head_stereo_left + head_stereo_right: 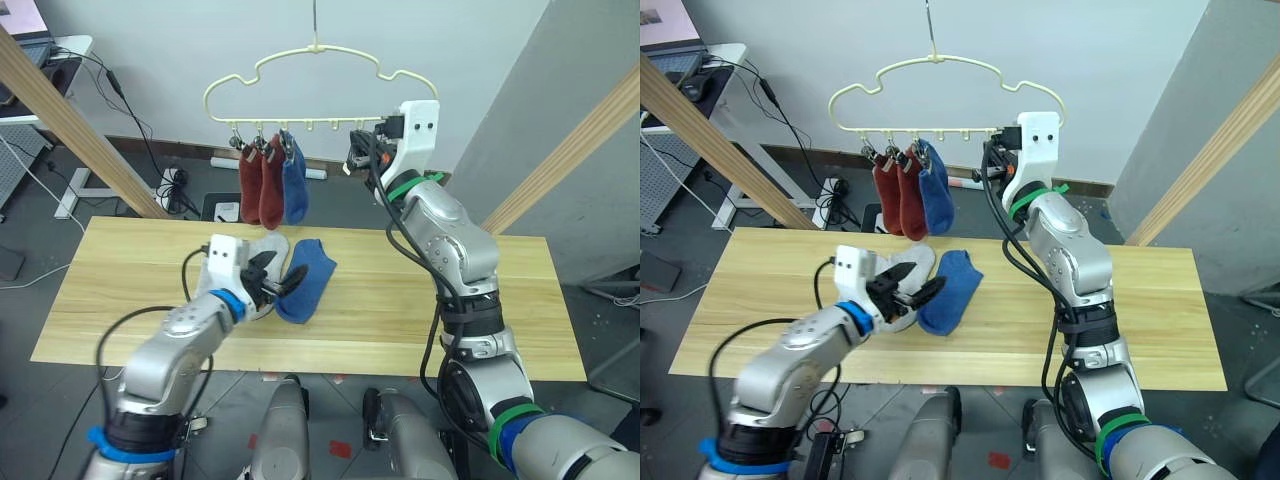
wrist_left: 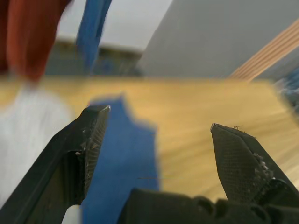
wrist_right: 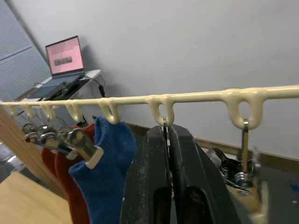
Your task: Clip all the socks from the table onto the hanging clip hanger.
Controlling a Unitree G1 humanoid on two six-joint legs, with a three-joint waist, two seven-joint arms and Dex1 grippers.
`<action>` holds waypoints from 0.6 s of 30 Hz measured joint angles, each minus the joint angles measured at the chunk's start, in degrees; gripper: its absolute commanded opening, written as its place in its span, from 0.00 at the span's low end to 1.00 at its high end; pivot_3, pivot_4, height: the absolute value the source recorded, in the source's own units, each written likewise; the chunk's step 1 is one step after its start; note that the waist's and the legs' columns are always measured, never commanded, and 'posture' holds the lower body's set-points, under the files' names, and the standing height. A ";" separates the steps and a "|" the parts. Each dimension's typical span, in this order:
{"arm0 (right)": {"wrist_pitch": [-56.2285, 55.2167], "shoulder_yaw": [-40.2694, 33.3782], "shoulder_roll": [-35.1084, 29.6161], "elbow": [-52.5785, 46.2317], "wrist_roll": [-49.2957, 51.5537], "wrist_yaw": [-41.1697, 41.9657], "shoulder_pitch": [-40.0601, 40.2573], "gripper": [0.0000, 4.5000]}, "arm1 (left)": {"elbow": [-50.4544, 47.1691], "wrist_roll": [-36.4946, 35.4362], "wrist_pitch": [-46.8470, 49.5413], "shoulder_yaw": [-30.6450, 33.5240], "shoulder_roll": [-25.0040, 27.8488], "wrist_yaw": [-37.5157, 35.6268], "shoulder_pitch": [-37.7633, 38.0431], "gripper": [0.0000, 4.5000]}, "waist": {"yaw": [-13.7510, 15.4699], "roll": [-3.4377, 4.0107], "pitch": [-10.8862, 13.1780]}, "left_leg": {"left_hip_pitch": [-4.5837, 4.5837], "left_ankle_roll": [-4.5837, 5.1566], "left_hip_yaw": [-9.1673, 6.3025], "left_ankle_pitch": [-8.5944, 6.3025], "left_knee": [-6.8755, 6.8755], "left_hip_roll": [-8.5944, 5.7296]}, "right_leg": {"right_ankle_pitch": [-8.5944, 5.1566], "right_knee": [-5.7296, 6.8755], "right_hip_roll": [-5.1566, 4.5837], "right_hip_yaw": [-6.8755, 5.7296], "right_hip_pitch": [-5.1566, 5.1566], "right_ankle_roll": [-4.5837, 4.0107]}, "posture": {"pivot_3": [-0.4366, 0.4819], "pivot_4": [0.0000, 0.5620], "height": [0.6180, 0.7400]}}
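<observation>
With the left gripper (image 1: 279,283) spread just over the blue sock (image 1: 306,278) lying on the bench (image 1: 480,300), it should pinch the cuff edge while the right gripper (image 3: 168,135), pressed together on a clip, steadies the clip hanger (image 1: 320,75).

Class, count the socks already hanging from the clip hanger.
3: two rust red socks side by side at the clip hanger's left end, and one blue sock just right of them.
</observation>
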 measured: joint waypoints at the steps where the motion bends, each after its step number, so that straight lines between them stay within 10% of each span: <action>1: 0.91 0.08 -0.11 -0.75 0.26 0.05 0.30 0.00 | 2.87 2.07 -2.29 -1.54 -1.26 -0.66 -1.30 1.00 | 0.02 0.02 0.01 | 0.01 0.02 0.01 0.01 0.00 -0.03 | -0.01 0.03 0.02 0.01 0.00 0.02 | 0.71 0.62 1.00; 18: 7.77 0.16 -0.60 -8.13 1.94 -2.87 2.39 0.00 | 39.83 26.16 -21.93 -11.35 -7.78 -3.75 -17.57 0.96 | -0.87 0.02 0.01 | 0.00 0.15 0.09 -0.04 0.17 -0.11 | -0.09 0.01 0.07 0.03 0.09 0.16 | 0.64 0.63 1.00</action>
